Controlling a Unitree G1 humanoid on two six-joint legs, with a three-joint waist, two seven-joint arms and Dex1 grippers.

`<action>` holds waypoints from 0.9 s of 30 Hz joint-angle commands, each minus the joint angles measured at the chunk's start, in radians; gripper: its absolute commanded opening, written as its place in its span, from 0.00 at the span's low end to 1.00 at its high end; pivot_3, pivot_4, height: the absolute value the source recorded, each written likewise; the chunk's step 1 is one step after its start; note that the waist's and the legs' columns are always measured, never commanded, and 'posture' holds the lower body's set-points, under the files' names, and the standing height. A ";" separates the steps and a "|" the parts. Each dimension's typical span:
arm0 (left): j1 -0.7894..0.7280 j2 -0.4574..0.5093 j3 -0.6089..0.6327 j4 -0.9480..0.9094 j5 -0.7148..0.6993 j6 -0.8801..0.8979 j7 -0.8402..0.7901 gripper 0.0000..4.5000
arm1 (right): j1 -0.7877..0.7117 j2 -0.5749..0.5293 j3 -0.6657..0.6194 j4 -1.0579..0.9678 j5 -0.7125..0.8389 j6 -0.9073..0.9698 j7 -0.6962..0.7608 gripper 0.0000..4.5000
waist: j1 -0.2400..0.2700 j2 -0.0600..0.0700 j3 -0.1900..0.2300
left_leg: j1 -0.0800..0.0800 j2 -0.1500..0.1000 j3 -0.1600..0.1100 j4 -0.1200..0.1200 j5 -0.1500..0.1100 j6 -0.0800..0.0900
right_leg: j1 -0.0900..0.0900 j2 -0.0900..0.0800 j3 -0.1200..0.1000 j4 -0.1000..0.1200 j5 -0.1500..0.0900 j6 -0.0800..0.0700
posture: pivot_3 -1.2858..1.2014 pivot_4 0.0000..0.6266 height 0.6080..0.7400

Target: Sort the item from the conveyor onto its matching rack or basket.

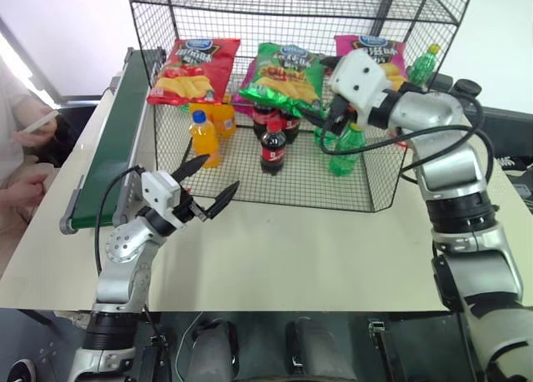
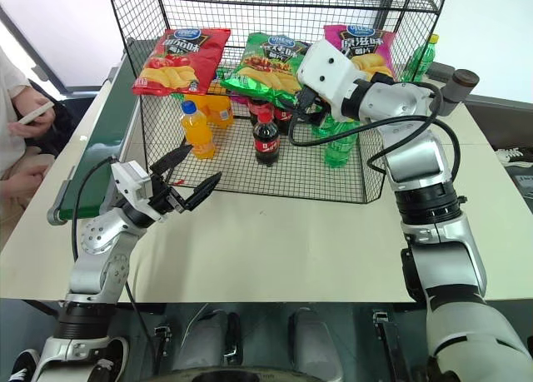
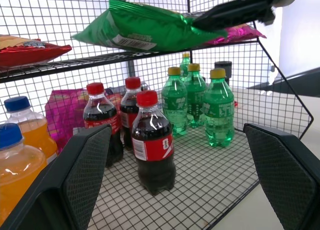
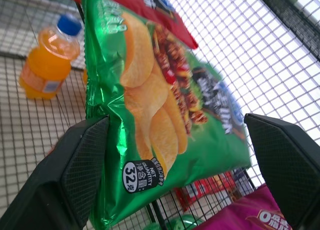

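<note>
Green and shiny, the crisp bag [image 1: 283,76] lies on the middle shelf of the big black wire rack [image 1: 300,16]. It sits between a red crisp bag [image 1: 193,70] on the robot's left and a pink crisp bag [image 1: 375,53] on the robot's right. Yellow chips are pictured on its front, and the left wrist view shows a white barcode on its underside.

The right pincer [image 1: 321,116] is at the near edge of the green bag. Its two black fingers are spread wide. In the right wrist view one finger [image 4: 80,175] sits against the bag's edge and the other stands well apart from it, so the bag is not gripped. It rests on the shelf.

The left pincer [image 1: 208,186] hangs over the pale worktop [image 1: 291,249], just in front of the rack. Its fingers are spread wide too and hold nothing.

On the rack's bottom tier stand drinks: an orange bottle [image 1: 204,136] on the robot's left, a dark cola bottle with a red cap [image 1: 273,147] in the middle, and green bottles [image 1: 346,149] on the right.

The dark green conveyor [image 1: 112,136] runs along the left side of the worktop, beside the rack. A person's hand [image 1: 25,132] holding a small flat thing shows at the far left.
</note>
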 commanded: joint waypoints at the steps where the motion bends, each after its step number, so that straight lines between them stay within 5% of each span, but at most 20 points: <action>1: -0.012 -0.001 0.011 -0.021 -0.003 -0.016 0.004 1.00 | -0.026 0.006 -0.005 -0.018 0.003 -0.029 0.000 1.00 | 0.000 0.000 0.000 | 0.000 0.000 0.000 0.000 0.000 0.000 | 0.000 0.000 0.000 0.000 0.000 0.000 | 0.52 0.24 1.00; 7: -0.006 0.002 0.014 -0.027 -0.003 -0.015 0.007 1.00 | -0.075 0.013 0.004 0.103 -0.111 -0.125 -0.150 1.00 | -0.002 0.000 0.000 | 0.000 0.000 0.000 0.000 0.000 0.000 | 0.000 0.000 0.000 0.000 0.000 0.000 | 0.52 0.24 1.00; 13: -0.006 -0.001 0.011 -0.027 -0.004 -0.015 0.007 1.00 | -0.079 0.012 0.001 0.109 -0.110 -0.150 -0.150 1.00 | -0.001 0.000 0.000 | 0.000 0.000 0.001 0.000 0.000 0.000 | 0.000 0.000 0.000 0.000 0.000 0.000 | 0.52 0.24 1.00; 18: -0.005 0.000 0.006 -0.023 0.000 -0.019 0.001 1.00 | 0.008 0.028 -0.022 -0.088 0.081 0.013 0.035 1.00 | 0.000 0.000 0.000 | 0.000 0.001 0.000 0.000 0.000 0.000 | 0.000 0.000 0.000 0.000 0.000 0.000 | 0.52 0.24 1.00; 23: -0.007 -0.003 0.010 -0.022 -0.005 -0.017 0.003 1.00 | 0.027 0.013 -0.047 -0.146 0.106 0.044 0.039 1.00 | 0.001 0.000 0.000 | 0.000 0.001 -0.001 0.000 0.000 0.000 | 0.000 0.000 0.000 0.000 0.000 0.000 | 0.52 0.24 1.00; 27: 0.007 0.024 0.018 -0.045 -0.034 0.016 -0.027 1.00 | 0.099 0.026 -0.149 -0.264 0.270 0.106 0.068 1.00 | 0.005 0.000 0.000 | 0.000 0.000 -0.001 0.000 0.000 0.000 | 0.000 0.000 0.000 0.000 0.000 0.000 | 0.52 0.24 1.00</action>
